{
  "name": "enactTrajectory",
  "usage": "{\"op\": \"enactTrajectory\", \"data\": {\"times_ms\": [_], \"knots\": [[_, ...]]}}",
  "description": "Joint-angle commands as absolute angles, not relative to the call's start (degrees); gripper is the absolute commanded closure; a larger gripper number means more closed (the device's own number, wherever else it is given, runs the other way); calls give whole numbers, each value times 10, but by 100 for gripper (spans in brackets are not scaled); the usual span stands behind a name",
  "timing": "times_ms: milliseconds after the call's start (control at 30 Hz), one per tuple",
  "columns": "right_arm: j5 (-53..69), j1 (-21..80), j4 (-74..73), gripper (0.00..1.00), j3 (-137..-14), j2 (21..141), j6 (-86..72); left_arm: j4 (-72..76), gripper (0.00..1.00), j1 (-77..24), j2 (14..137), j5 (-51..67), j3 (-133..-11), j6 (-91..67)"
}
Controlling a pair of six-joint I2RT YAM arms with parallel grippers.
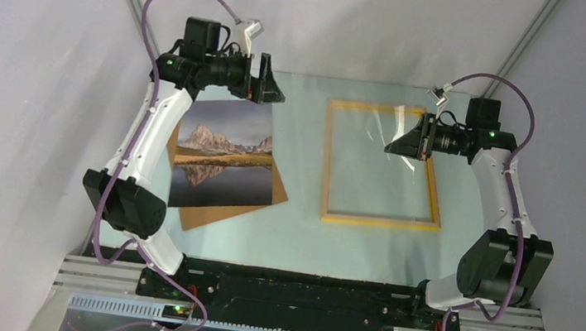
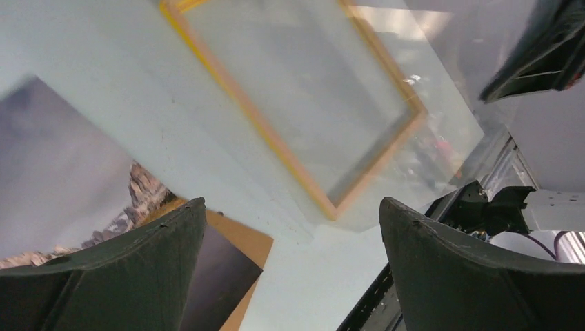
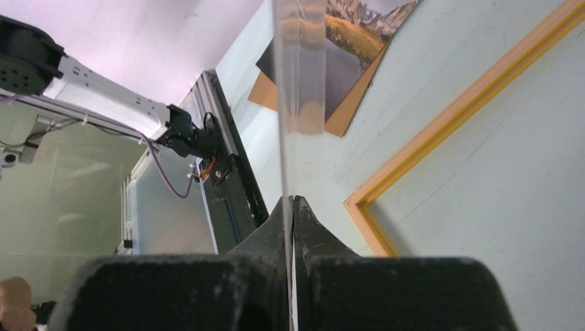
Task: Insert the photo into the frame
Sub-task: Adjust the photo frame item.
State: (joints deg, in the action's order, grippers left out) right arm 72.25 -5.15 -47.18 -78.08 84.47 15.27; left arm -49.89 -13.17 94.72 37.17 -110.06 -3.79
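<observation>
The photo [image 1: 223,162], a mountain mirrored in a lake, lies face up at the left on the brown backing board [image 1: 226,212]. The yellow-orange frame [image 1: 375,221] lies flat at the right, with bare table showing inside it. My left gripper [image 1: 269,88] is open and empty, above the table by the photo's far right corner. In its wrist view [image 2: 293,210] I see the photo [image 2: 62,179] and the frame [image 2: 276,148] beyond. My right gripper [image 1: 396,144] is shut on a clear sheet [image 3: 298,69], held on edge above the frame [image 3: 441,124].
The brown board's corner [image 3: 345,117] sticks out under the photo toward the frame. A black base rail [image 1: 300,291] runs along the near table edge. Grey walls close in the left, right and back.
</observation>
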Motion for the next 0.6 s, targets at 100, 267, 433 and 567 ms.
{"op": "enactTrajectory", "data": {"times_ms": [100, 267, 433, 567], "knots": [[754, -61, -356, 100, -784, 824, 14, -392, 0, -124, 940, 419, -1001, -107], [763, -65, -278, 100, -766, 807, -70, -341, 0, -124, 964, 475, -970, -139], [767, -66, -195, 100, -750, 793, -155, -287, 0, -130, 991, 507, -951, -158], [772, -67, -136, 100, -735, 790, -210, -263, 0, -139, 1015, 514, -948, -170]]}}
